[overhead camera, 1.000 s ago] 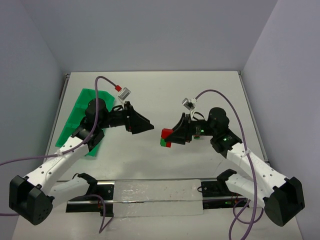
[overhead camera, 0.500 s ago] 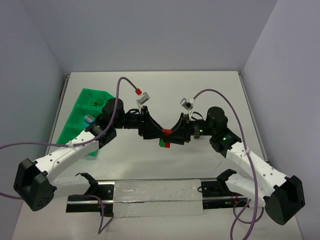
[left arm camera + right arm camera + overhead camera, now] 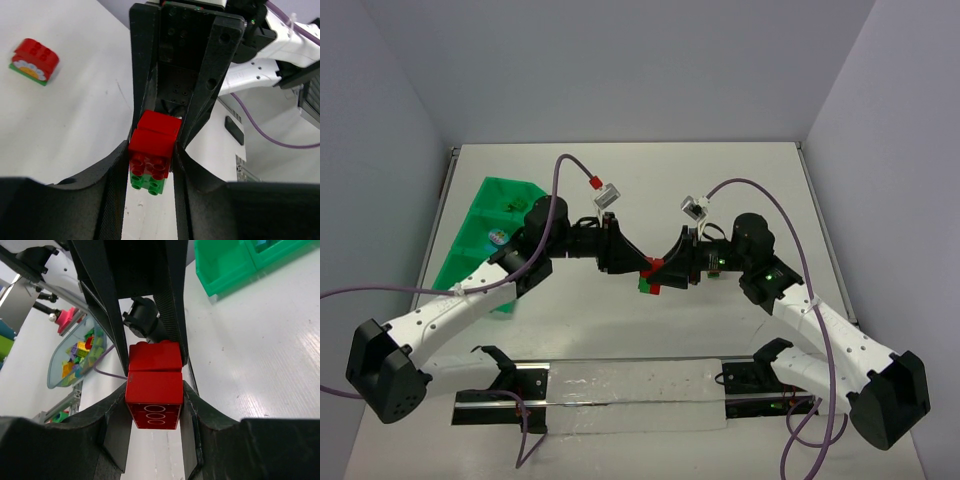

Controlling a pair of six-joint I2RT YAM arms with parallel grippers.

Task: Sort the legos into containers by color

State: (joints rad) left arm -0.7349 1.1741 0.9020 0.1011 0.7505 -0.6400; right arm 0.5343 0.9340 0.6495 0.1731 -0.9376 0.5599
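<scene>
- Our left gripper [image 3: 151, 152] is pinching a red brick [image 3: 150, 147]. A green brick [image 3: 147, 182] is stuck to it.
- Our right gripper [image 3: 154, 390] is pinching a second red brick [image 3: 152, 400]. It sits tight against the first one.
- We think both arms grab the clump from two sides so they can pull it apart. Red and green stuck together cannot go in different boxes.
- The clump is over the middle of the table [image 3: 720, 200], right between the two grippers. It does not touch the table.
- The green tray [image 3: 470, 215] lies at the left side of the table, well apart from the clump.
- One box of the tray holds a bluish bit [image 3: 265, 244]. A few other boxes hold tiny things, too small for us to name.
- A loose red-and-green piece [image 3: 32, 60] lies alone on the table, not sorted yet.
</scene>
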